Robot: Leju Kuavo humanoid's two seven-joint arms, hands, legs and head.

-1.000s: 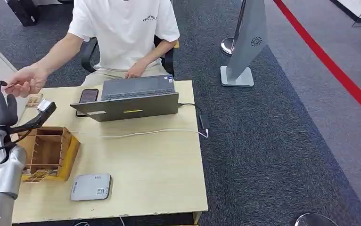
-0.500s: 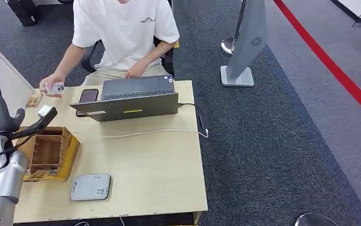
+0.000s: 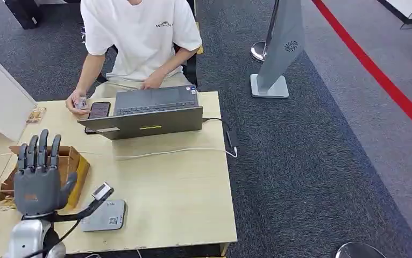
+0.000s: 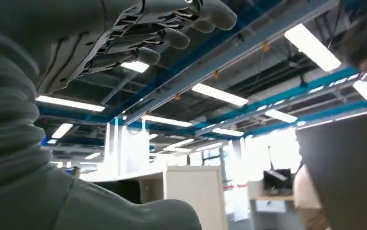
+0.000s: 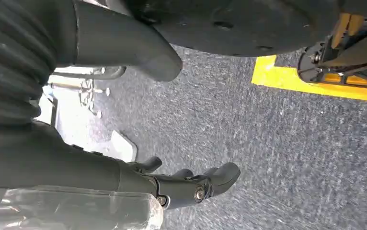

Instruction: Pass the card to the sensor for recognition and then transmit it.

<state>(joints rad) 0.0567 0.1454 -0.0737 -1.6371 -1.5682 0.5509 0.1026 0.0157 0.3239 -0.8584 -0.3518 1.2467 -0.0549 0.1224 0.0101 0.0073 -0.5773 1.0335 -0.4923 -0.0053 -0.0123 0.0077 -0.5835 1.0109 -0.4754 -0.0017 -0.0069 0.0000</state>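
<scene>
- Grey office carpet surrounds a pale wooden table (image 3: 182,188); a red barrier belt runs down the upper right of the head view, with a grey stand (image 3: 279,48) just left of it.
- At lower left of the head view, the left hand (image 3: 38,180) is raised palm away, fingers straight and apart, holding nothing. It stands in front of the wooden box (image 3: 73,164).
- A card (image 3: 80,101) sits in the person's hand (image 3: 76,103) at the table's far edge, upper left of centre, just beside the phone (image 3: 99,110) and the laptop (image 3: 147,115). Its long axis is too small to tell.
- From the left hand, the card lies up the frame, beyond the box, well apart.
- The sensor (image 3: 104,214), a flat grey pad, lies at lower left of the frame, just right of the left hand and near the table's front edge.
- The right hand (image 5: 191,184) hangs over the carpet in the right wrist view, fingers loosely curled in with nothing between them. The left hand looks nearer to both card and sensor.
- Small printing marks the person's white shirt (image 3: 139,37) and a label the sensor; neither can be read. A fan-like logo sits on the grey stand.
</scene>
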